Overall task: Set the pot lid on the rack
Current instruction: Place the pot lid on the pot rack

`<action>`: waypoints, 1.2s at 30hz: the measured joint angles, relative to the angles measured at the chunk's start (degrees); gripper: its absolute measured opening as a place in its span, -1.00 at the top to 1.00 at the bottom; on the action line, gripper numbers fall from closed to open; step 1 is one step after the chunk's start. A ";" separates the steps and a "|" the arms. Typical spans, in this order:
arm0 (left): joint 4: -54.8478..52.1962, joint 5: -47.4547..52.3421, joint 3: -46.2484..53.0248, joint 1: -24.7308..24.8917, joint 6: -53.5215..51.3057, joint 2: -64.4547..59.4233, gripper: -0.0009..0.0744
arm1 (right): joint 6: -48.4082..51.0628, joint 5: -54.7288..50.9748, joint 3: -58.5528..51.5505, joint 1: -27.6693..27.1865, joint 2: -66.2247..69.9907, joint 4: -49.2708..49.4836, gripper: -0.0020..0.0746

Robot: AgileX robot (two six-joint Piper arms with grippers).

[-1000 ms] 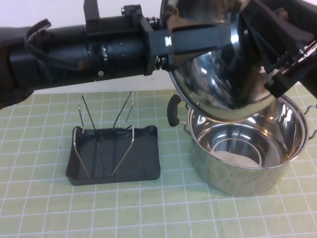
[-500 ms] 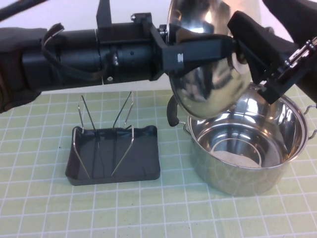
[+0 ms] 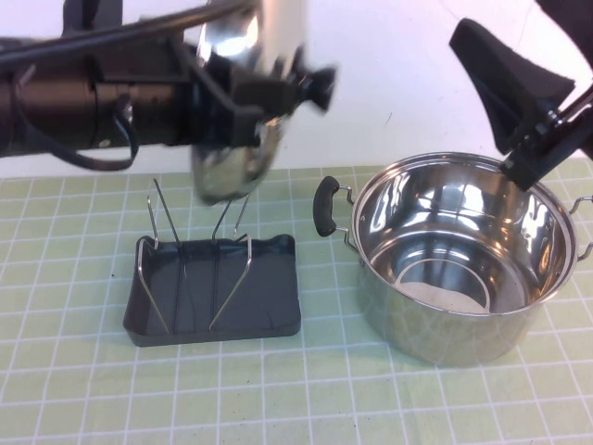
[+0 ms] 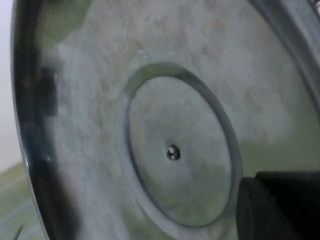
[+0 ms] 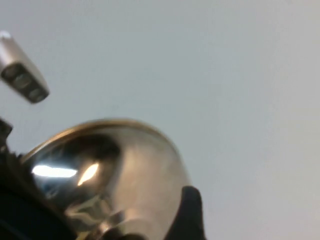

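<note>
Pot lid [image 3: 243, 102] now above rack [image 3: 215, 289]

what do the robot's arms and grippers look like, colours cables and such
Both are black. The left arm is a thick cylindrical tube with a looped black cable along it, ending in the blocky left gripper. The right gripper is angular black, with silver metal hardware.

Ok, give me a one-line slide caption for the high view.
Left gripper holds the pot lid on edge above the rack; right gripper hovers over the open pot.
</note>
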State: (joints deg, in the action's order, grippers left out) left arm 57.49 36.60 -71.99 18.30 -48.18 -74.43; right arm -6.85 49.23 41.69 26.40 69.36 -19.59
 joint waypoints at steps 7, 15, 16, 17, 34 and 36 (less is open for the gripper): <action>-17.91 1.67 0.00 0.00 15.44 -2.31 0.70 | 0.35 -1.88 0.00 0.00 0.02 0.52 -0.57; -25.97 1.54 2.12 0.00 22.37 -5.44 0.70 | 0.35 -3.77 0.00 0.00 0.02 0.52 -0.57; -26.07 1.54 2.36 0.00 22.63 -5.99 0.70 | 0.47 -4.01 0.00 0.00 0.02 0.52 -0.57; -26.33 1.54 2.71 0.00 23.05 -6.69 0.70 | 0.47 -4.00 0.00 0.00 0.02 0.62 -0.57; -27.01 -1.38 3.10 0.00 23.38 -11.11 0.48 | 0.59 -5.13 0.00 0.00 0.02 0.62 -0.57; -27.01 -1.50 3.10 0.00 23.38 -11.11 0.22 | 0.80 -5.20 0.00 0.00 0.02 0.62 -0.57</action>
State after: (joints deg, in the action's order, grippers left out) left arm 30.47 35.10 -68.89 18.30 -24.80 -85.54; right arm -6.04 44.02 41.69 26.40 69.39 -18.96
